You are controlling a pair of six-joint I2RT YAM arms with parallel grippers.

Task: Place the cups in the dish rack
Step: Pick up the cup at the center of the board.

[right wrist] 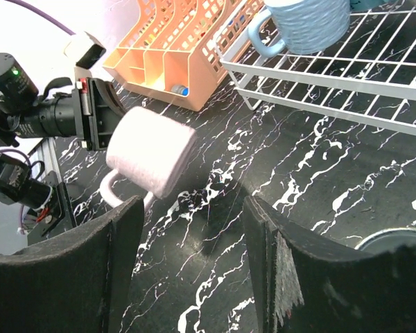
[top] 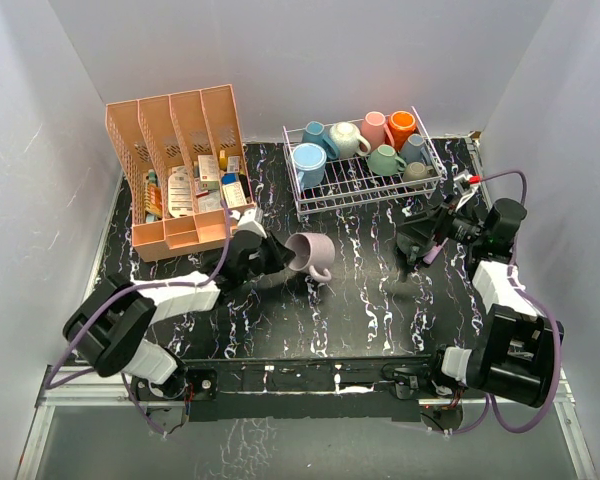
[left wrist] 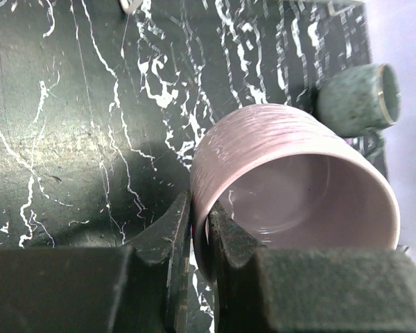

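My left gripper [top: 283, 252] is shut on the rim of a lilac mug [top: 312, 254] and holds it tilted above the black marble table, in front of the white wire dish rack [top: 325, 195]. In the left wrist view one finger [left wrist: 172, 225] is outside the mug's wall [left wrist: 263, 142] and one is inside. The rack holds several mugs, among them light blue [top: 308, 160], cream [top: 345, 138], pink [top: 374, 127] and orange [top: 401, 128]. My right gripper [top: 417, 247] is open and empty, right of the lilac mug [right wrist: 152, 149], its fingers [right wrist: 125, 232] apart above a grey-green mug.
A salmon-pink slotted organizer [top: 180, 165] with small items stands at the back left, left of the rack. A grey-green mug [left wrist: 357, 97] stands on the table near my right gripper; its rim [right wrist: 395, 239] shows at the right wrist view's lower right.
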